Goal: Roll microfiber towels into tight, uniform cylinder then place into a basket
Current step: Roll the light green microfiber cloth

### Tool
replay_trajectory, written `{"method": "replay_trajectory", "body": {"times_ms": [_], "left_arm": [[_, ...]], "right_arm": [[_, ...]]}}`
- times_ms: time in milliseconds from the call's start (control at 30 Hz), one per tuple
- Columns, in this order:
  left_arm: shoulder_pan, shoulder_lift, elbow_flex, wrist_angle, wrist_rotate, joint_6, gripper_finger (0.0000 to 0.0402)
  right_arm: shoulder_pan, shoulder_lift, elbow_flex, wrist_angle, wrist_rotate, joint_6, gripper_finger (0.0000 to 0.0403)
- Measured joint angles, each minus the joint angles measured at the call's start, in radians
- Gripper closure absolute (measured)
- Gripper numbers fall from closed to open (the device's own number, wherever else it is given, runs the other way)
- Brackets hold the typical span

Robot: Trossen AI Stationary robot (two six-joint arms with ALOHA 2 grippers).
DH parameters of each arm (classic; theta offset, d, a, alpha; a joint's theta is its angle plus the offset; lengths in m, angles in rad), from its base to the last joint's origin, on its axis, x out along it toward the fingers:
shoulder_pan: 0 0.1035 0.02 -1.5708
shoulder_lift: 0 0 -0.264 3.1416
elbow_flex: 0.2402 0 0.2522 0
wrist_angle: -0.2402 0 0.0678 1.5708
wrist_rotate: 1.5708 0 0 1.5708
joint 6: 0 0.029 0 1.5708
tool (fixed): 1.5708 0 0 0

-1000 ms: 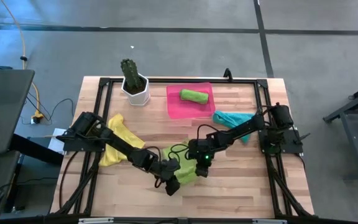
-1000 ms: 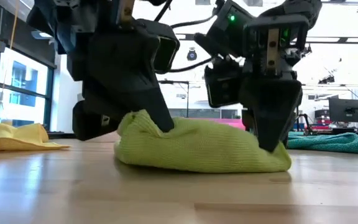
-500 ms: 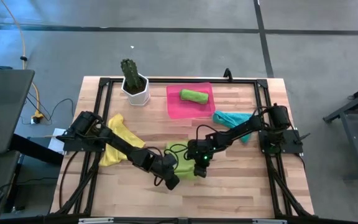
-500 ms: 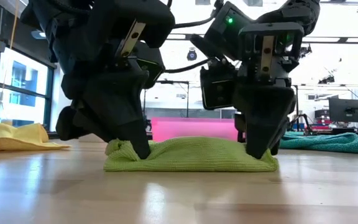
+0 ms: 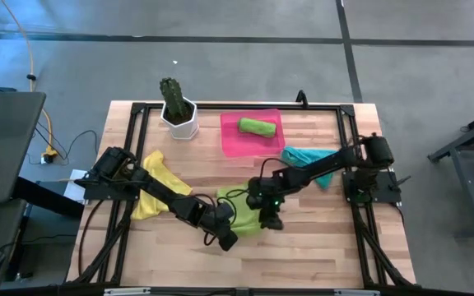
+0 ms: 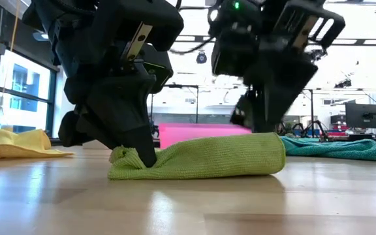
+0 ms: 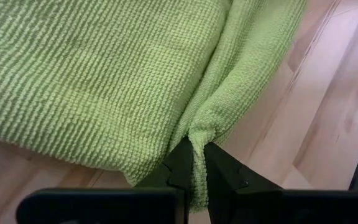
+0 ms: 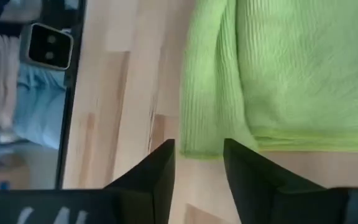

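Note:
A lime green microfiber towel [image 5: 245, 215] lies loosely rolled on the table's near middle, resting on its long underside [image 6: 201, 173]. My left gripper [image 6: 145, 155] is shut on its left end. My right gripper [image 6: 256, 124] stands open just above the towel's right end [image 8: 197, 146], its fingers on either side of that end's corner. The pink basket [image 5: 230, 141] sits at the far middle with one rolled green towel [image 5: 256, 126] in it. A teal towel [image 5: 307, 156] lies to the right and a yellow towel [image 5: 159, 177] to the left. My left gripper pinches a raised fold at the towel's left end [image 7: 196, 144] between its two fingers. The fingers slant down from the table's left. The fold stands up between the fingertips, and the remainder of the towel lies on the table.
A white pot with a cactus [image 5: 178, 108] stands at the far left, beside the basket. A black frame [image 5: 138, 111] runs along the table's edges. Bare wood lies open along the near edge [image 5: 253, 263].
My right gripper has opened, let go of the towel's right end, risen and rolled its wrist. My left gripper tipped over earlier and has kept its hold. The towel sank from a humped heap to a flatter roll; its right end now lies free and rounded.

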Motion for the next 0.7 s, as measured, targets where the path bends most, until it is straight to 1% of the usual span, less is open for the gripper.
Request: {"method": "replay_trajectory", "body": {"times_ms": [67,133,300,400,500,567,633,700], "left_arm": [[0.0,0.0,0.0,0.0,0.003,0.0,0.0383],[0.0,0.0,0.0,0.0,0.003,0.0,0.0383],[0.0,0.001,0.0,0.001,0.002,0.01,0.0383],[0.0,0.001,-0.001,0.002,0.002,0.032,0.0383],[0.0,0.001,-0.001,0.003,0.002,0.034,0.0383],[0.0,0.001,-0.001,0.003,0.002,0.034,0.0383],[0.0,0.002,-0.001,0.004,0.003,0.034,0.0383],[0.0,0.002,-0.001,0.004,0.003,0.034,0.0383]], "right_arm": [[-0.004,-0.035,0.005,-0.016,0.018,-0.077,0.027],[0.009,-0.068,0.001,0.014,0.053,-0.149,0.027],[0.118,-0.082,0.0,0.116,0.157,-0.295,0.0269],[0.179,-0.064,0.0,0.166,0.268,-0.355,0.0269],[0.221,-0.046,0.0,0.183,0.409,-0.354,0.0269],[0.237,-0.033,0.0,0.189,0.472,-0.335,0.0269],[0.245,-0.014,0.0,0.188,0.508,-0.307,0.0269],[0.246,0.003,0.0,0.19,0.51,-0.286,0.0269]]}}
